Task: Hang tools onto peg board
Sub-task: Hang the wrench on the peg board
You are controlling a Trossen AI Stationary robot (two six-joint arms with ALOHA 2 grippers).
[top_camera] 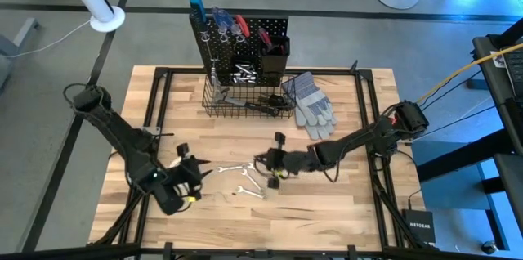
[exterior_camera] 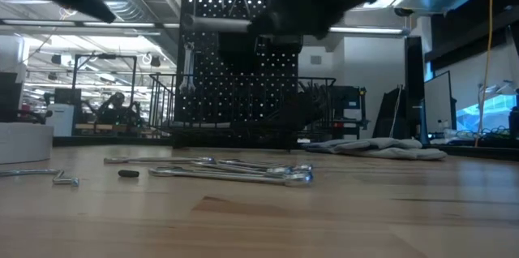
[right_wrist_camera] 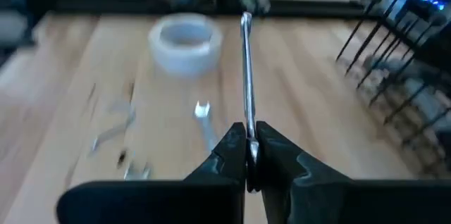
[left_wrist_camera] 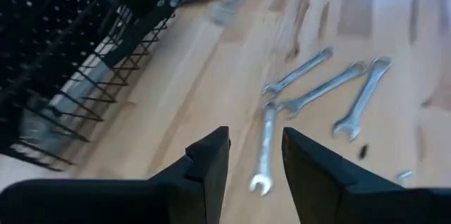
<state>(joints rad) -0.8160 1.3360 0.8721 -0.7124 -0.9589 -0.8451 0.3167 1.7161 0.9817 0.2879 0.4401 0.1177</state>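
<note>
Inspector A: Right gripper (right_wrist_camera: 248, 155), fingers?
Inspector B: Pressed together on the shank of a silver wrench (right_wrist_camera: 246, 76), which points straight out ahead of them. From above, the gripper sits near the middle of the surface (top_camera: 327, 203), toward six o'clock of the peg board (top_camera: 239, 43).
Inspector A: Left gripper (left_wrist_camera: 255, 155)?
Inspector B: Fingers apart, nothing between them. It is over the surface at about nine o'clock, left of the middle. Four loose wrenches (left_wrist_camera: 320, 86) lie flat on the wood just beyond it, some of them touching.
Inspector A: What lies outward from there?
Inspector B: A white tape roll (right_wrist_camera: 182, 41) stands on the surface past the held wrench's tip. The peg board stands upright at twelve o'clock, with red and blue handles hung on it and a wire basket (top_camera: 245, 100) at its base. Grey gloves (top_camera: 310, 100) lie at three o'clock of the basket, just beside it.
</note>
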